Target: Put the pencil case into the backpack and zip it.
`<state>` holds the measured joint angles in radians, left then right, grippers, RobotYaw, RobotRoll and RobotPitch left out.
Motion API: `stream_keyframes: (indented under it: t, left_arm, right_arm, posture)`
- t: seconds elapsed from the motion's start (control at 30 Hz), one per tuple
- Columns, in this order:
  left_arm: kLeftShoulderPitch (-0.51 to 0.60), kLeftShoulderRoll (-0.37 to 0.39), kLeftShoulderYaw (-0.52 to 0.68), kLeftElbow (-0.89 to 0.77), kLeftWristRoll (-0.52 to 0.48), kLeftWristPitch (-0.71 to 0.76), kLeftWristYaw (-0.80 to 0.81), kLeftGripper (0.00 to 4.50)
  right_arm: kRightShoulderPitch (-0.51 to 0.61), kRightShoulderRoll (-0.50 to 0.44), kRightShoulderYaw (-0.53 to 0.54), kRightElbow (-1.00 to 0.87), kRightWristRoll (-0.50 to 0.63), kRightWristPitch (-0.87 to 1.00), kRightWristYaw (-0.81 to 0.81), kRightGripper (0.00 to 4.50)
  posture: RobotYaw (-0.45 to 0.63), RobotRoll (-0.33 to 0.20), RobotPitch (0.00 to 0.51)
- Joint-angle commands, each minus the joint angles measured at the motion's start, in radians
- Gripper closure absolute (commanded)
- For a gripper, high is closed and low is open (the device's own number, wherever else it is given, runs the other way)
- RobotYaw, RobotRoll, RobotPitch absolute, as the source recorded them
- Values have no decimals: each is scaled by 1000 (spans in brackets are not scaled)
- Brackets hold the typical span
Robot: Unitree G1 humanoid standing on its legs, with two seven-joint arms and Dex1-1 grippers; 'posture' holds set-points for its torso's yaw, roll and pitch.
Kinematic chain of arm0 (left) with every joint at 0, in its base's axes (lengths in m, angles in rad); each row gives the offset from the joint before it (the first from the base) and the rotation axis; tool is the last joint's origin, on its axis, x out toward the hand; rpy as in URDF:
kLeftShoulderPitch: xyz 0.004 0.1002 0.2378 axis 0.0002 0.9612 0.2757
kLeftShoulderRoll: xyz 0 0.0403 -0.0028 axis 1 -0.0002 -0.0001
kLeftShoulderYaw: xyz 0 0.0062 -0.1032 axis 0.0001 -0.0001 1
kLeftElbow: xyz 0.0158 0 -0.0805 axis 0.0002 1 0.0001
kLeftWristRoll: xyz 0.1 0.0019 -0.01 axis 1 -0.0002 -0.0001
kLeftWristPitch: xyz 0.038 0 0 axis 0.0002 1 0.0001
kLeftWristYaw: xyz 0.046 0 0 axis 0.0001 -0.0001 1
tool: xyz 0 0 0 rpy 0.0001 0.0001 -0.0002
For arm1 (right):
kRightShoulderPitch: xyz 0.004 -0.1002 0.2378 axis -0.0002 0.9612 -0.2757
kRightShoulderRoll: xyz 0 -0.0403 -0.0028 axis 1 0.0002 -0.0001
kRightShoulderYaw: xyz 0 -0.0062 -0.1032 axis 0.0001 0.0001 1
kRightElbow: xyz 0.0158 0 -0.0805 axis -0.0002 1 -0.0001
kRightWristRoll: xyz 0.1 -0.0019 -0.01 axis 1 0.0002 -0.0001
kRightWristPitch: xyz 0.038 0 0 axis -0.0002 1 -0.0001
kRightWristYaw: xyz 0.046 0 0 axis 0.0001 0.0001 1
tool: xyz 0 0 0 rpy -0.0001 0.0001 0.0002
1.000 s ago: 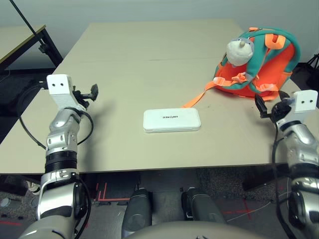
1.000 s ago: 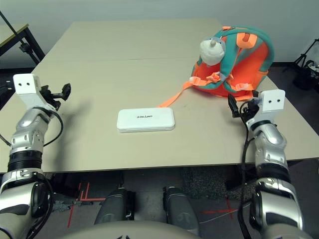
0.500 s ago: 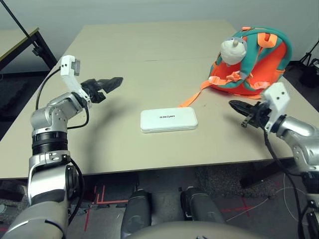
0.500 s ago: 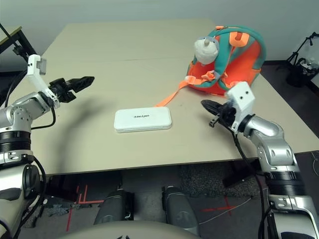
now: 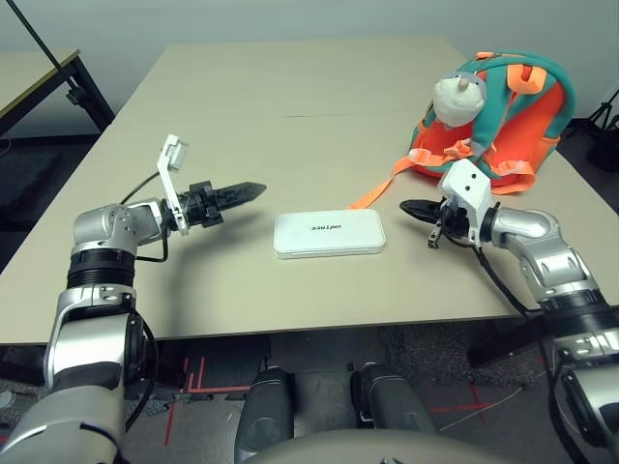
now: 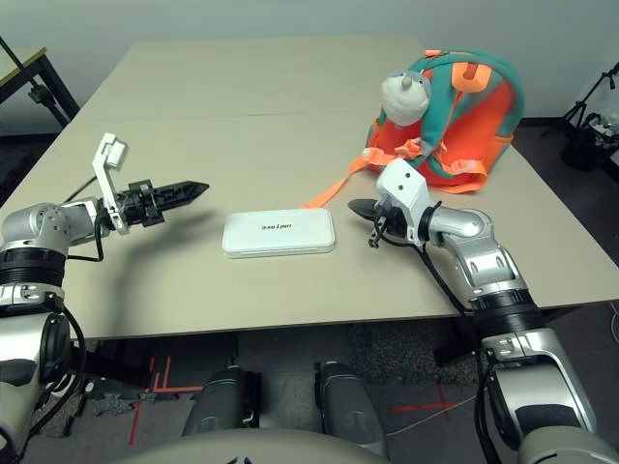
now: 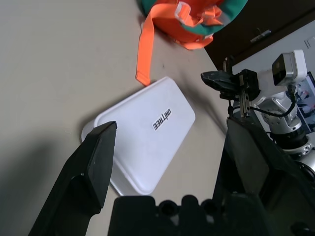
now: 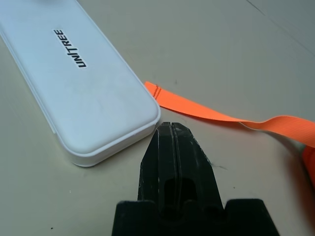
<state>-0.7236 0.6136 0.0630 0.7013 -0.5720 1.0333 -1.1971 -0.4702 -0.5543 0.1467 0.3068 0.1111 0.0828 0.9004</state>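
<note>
between wide left jaws and shut right jaws lies pencil case (image 5: 330,233), backpack (image 5: 503,116) partly cropped.

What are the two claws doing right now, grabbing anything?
Left gripper: open, holding nothing, aimed at the pencil case.
Right gripper: shut, holding nothing, just beside the pencil case.

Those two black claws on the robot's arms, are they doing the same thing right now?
No. The left gripper has its fingers spread wide, while the right gripper has its fingers pressed together. The left one is on the pencil case's left side, the right one at its right end, near the backpack's orange strap. Both point at the case and hold nothing.
</note>
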Motion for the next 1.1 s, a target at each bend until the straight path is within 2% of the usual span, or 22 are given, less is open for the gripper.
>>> stream_keyframes:
  t: [0.03, 0.43, 0.83, 1.1]
  left_arm:
    - [-52, 9, -44, 88, 48, 11, -44, 0]
    - [-103, -6, -146, 232, 152, 21, -164, 0]
    - [-119, -38, -139, 343, 236, -14, -125, 0]
    - [-131, -58, -117, 369, 259, -34, -114, 0]
  right_arm:
    - [-6, 16, 24, 36, -39, -32, -1, 4471]
    - [-6, 17, 6, 64, -67, -52, 0, 4471]
    - [-42, 20, 13, 137, -107, -101, -4, 4471]
    - [-56, -9, 51, 199, -200, -161, -9, 4471]
  posture:
    - [-120, 0, 31]
    - [-135, 0, 34]
    - [-137, 0, 36]
    - [-142, 0, 34]
